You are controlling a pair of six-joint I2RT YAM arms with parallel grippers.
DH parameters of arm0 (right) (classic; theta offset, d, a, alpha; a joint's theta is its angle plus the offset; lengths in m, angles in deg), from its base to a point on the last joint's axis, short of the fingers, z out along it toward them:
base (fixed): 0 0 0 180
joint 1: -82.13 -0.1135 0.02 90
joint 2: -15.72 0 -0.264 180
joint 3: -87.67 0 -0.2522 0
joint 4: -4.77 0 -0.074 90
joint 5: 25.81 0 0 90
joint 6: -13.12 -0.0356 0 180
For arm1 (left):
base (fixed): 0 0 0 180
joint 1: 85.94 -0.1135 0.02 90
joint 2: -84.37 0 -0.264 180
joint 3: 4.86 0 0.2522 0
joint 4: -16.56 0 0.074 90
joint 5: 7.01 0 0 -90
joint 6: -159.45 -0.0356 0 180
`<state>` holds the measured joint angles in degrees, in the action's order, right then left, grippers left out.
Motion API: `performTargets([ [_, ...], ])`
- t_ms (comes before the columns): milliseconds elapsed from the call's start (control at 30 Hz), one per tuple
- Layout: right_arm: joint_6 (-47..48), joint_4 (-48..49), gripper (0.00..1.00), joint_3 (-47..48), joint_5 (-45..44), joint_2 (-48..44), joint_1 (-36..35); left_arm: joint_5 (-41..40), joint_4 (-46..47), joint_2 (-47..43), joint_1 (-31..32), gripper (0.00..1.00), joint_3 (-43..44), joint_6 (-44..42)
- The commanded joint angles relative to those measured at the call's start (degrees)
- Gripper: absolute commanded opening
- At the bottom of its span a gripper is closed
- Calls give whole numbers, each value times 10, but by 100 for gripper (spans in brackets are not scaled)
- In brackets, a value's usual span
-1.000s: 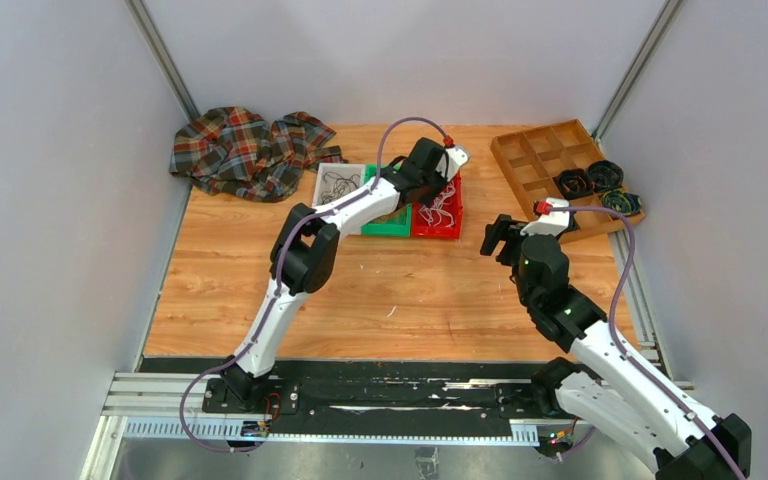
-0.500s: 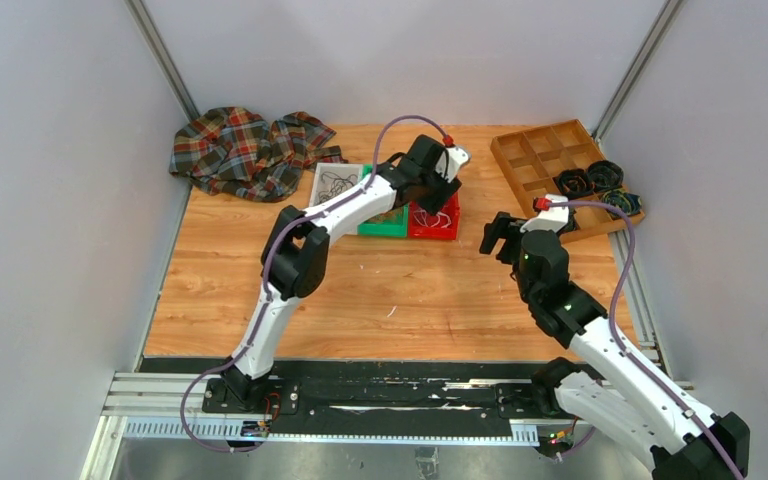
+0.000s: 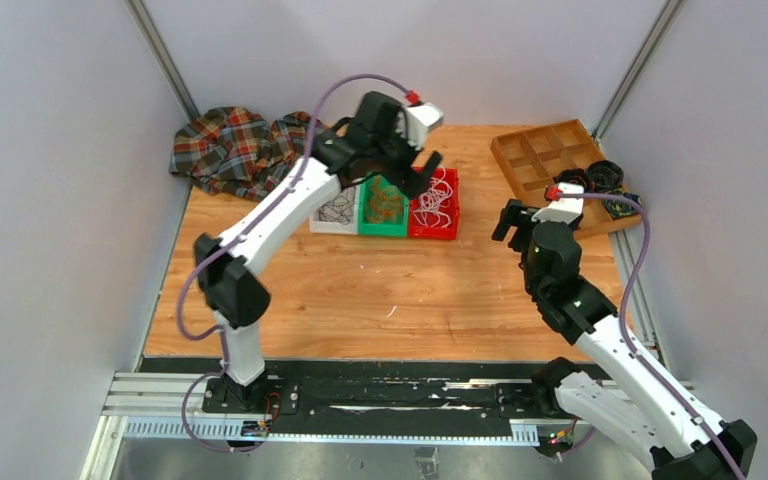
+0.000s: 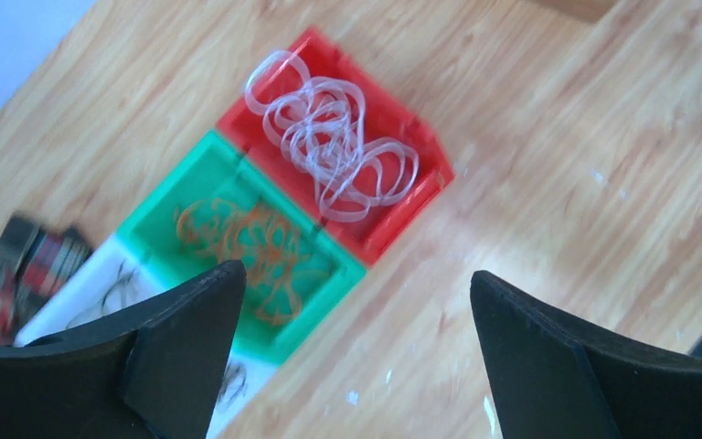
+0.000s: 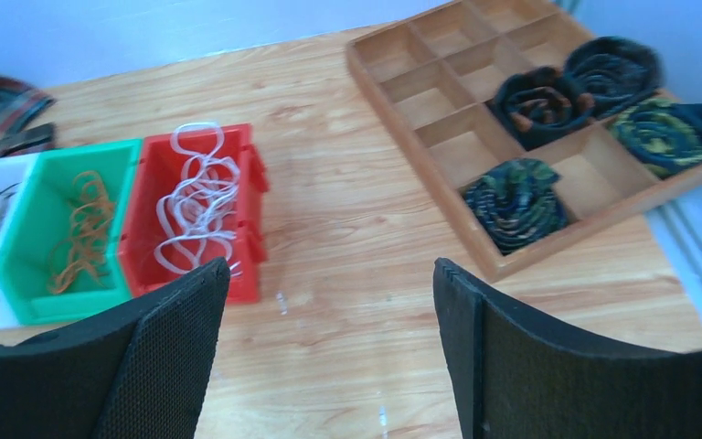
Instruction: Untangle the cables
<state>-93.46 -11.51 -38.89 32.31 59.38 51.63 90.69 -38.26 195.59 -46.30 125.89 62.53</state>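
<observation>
The cables lie sorted in three small bins side by side. White cables (image 4: 329,146) (image 5: 196,206) fill the red bin (image 3: 452,222). Orange-brown cables (image 4: 247,242) (image 5: 82,229) are in the green bin (image 3: 368,222), and thin black cables (image 3: 338,205) in the white bin (image 3: 322,222). My left gripper (image 3: 412,175) (image 4: 355,279) hangs raised above the bins, open, nothing between its fingers. My right gripper (image 3: 512,215) (image 5: 329,267) is over bare table right of the red bin, open and empty.
A wooden compartment tray (image 3: 540,150) (image 5: 439,137) at the back right holds thick dark wound coils (image 5: 512,197). A plaid cloth (image 3: 240,145) lies bunched at the back left. Grey walls close both sides.
My left arm has lifted up and back from the red bin, and its jaws went from shut to open. My right gripper shifted slightly to the right.
</observation>
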Motion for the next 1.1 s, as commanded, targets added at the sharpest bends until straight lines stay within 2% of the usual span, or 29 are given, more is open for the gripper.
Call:
performTargets([
  [0,109,69,82,-24,-142,9,9,33,-31,-139,-82,98,-110,5],
  [67,165,103,82,-39,-186,23,13,48,19,-219,-159,98,-208,4],
  [133,168,108,82,-45,-214,39,22,82,74,-308,-240,98,-309,15],
  [267,140,150,82,-94,-194,47,71,114,170,-405,-375,98,-487,-12],
  [367,106,177,82,-138,-148,52,129,131,242,-434,-431,98,-597,-12],
  [533,65,214,82,-193,-139,81,182,122,415,-436,-448,98,-780,20],
  [633,77,273,82,-232,-142,102,197,123,578,-428,-448,98,-863,51],
  [733,135,386,82,-288,-122,121,207,118,696,-399,-448,98,-909,72],
  [800,130,422,82,-310,-106,135,219,116,733,-379,-448,98,-921,59],
  [833,131,427,82,-310,-100,144,221,106,752,-371,-448,98,-927,59],
  [900,144,466,82,-308,-81,167,226,71,848,-361,-448,98,-974,66],
  [1000,159,530,82,-303,-43,222,235,72,967,-347,-447,98,-1024,69],
  [1067,174,581,82,-301,-3,271,236,69,978,-357,-446,98,-1039,64],
])
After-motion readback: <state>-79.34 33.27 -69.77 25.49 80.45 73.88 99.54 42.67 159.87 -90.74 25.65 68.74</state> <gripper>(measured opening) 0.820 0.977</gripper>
